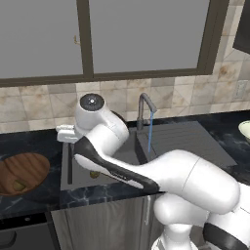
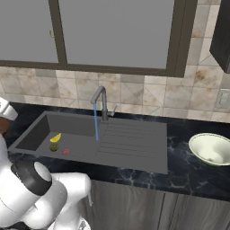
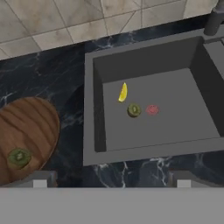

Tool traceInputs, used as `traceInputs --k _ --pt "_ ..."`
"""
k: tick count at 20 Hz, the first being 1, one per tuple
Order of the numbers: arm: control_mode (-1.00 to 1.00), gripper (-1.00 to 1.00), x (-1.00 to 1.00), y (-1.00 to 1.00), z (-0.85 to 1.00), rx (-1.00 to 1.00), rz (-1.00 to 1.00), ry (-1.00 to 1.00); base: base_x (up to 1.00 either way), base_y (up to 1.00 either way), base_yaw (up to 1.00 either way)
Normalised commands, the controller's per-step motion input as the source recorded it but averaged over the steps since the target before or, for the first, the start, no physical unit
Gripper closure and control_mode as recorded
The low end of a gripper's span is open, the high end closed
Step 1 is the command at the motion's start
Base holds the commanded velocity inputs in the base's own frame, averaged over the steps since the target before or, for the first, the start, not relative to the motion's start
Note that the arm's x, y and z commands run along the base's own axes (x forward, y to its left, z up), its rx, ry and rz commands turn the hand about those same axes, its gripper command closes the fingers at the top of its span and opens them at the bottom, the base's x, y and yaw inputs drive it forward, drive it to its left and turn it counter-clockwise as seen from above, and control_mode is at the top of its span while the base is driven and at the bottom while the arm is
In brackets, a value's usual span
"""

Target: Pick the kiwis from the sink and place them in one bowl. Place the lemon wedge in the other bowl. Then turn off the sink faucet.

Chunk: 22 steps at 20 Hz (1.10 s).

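One kiwi (image 3: 19, 157) lies in the brown wooden bowl (image 3: 30, 127) on the counter left of the sink (image 3: 175, 127). The other kiwi (image 3: 134, 110) rests on the basin floor, between the yellow lemon wedge (image 3: 123, 92) and a small flat red thing (image 3: 152, 109). My gripper (image 3: 111, 180) hangs open and empty above the counter edge, between the wooden bowl and the basin. The faucet (image 2: 102, 101) runs, with a blue stream (image 2: 95, 121) falling into the sink. The pale bowl (image 2: 211, 148) stands empty far right of the sink (image 2: 130, 143).
My arm reaches across the basin in the left base view, hiding most of it; the wooden bowl (image 1: 24, 168) and faucet (image 1: 145, 110) show beside it. A tiled wall and window frame stand behind the black marble counter (image 2: 188, 175).
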Motion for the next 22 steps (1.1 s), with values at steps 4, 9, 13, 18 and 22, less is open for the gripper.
traceInputs --k 4,9,13,18,22 --pt "-1.00 -1.00 0.00 -1.00 0.09 0.08 0.00 0.12 0.00 0.00 0.00" --pt "-1.00 -1.00 0.00 -0.79 -0.01 0.09 0.00 0.26 0.00 0.00 0.00" --pt "-1.00 -1.00 0.14 -0.17 -0.07 0.01 0.05 0.33 0.00 0.00 0.00" --pt "-1.00 -1.00 0.44 0.00 -0.01 0.00 0.04 0.37 0.00 0.00 0.00" --pt "-1.00 -1.00 0.29 0.00 -0.01 0.00 0.00 0.14 0.00 0.00 0.00"
